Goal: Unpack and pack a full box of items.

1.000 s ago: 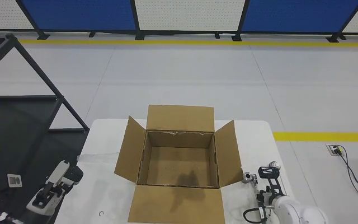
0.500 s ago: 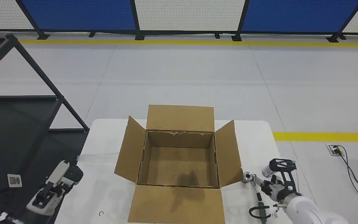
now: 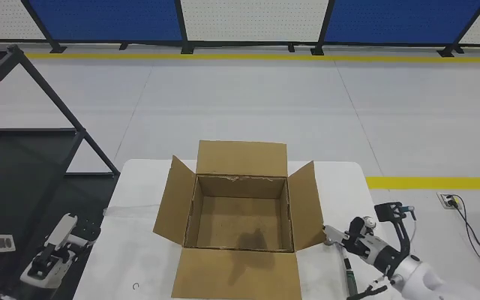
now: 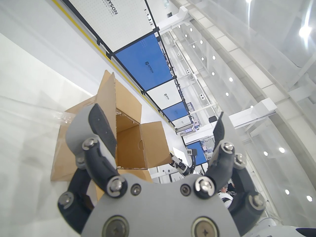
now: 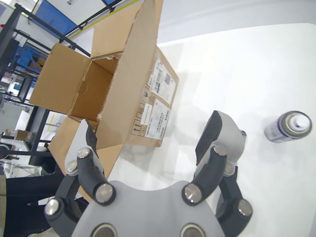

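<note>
Mid-table sits the box (image 3: 241, 159), all four flaps folded out, its cardboard floor showing. Right gripper (image 5: 151, 122) hangs over the table (image 3: 341, 187) just right of the box's right flap, fingers spread wide. Spray can (image 5: 287, 127) stands on the table near that gripper, apart from the box. Left gripper (image 4: 160, 117) sits near left, off the table's left edge, well apart from the box, fingers also spread wide.
</note>
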Tool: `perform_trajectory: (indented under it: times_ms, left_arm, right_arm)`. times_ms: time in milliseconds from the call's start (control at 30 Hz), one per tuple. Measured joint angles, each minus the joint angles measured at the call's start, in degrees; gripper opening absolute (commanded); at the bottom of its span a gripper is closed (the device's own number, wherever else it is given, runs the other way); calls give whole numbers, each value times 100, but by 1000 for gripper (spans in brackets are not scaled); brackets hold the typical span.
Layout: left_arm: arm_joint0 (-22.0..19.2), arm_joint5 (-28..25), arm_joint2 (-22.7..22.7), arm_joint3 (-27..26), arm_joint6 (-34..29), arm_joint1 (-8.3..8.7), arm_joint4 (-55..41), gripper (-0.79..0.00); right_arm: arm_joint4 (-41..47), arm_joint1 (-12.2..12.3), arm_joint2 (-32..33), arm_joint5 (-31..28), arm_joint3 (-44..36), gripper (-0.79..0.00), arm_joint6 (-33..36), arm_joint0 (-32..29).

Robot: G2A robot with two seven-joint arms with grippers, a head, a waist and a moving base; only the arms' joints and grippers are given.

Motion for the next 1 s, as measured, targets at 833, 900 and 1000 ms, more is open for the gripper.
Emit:
perform_trajectory:
  times_ms: [833, 900, 1000]
  left_arm:
    - [5, -15, 3, 145, 102, 20, 78, 0]
    - [12, -22, 5, 142, 118, 20, 67, 0]
    - [32, -32, 6, 129, 127, 18, 60, 0]
  right_arm:
    - [927, 295, -1043, 267, 1159, 0, 970, 1438]
    - [997, 320, -1060, 257, 1173, 0, 1009, 1454]
    - [1097, 354, -1102, 232, 1188, 0, 1065, 1462]
